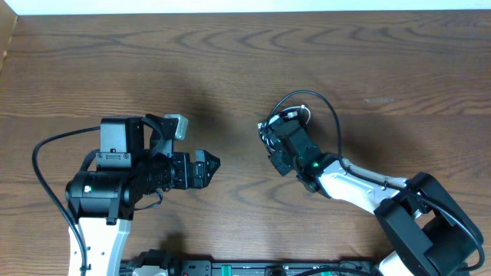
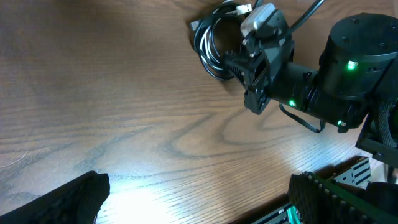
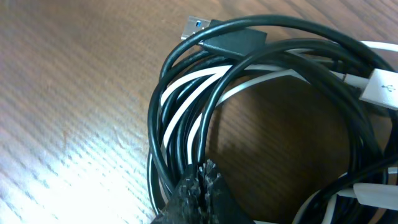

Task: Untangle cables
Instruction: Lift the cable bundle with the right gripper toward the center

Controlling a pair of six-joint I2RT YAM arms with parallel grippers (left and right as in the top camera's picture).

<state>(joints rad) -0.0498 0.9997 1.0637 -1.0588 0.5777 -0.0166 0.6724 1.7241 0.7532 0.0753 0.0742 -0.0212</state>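
The cables (image 1: 308,95) lie bundled in a coil of black and white strands at mid-table. In the right wrist view the cables (image 3: 160,118) fill the right part of the frame, with a silver-tipped USB plug (image 3: 194,26) at the top and a white plug (image 3: 382,87) at the right. My right gripper (image 3: 206,175) is shut, its tips pressed together at the coil's inner edge. Strands run under the fingers, and I cannot see whether one is pinched. The left wrist view shows the right gripper (image 2: 229,59) against the coil (image 2: 208,43). My left gripper (image 2: 199,199) stands open over bare wood, well left of the coil.
The wooden table (image 1: 230,61) spreads around both arms. A black rail with green parts (image 1: 253,268) runs along the near edge. A thick black arm cable (image 1: 38,176) loops left of the left arm.
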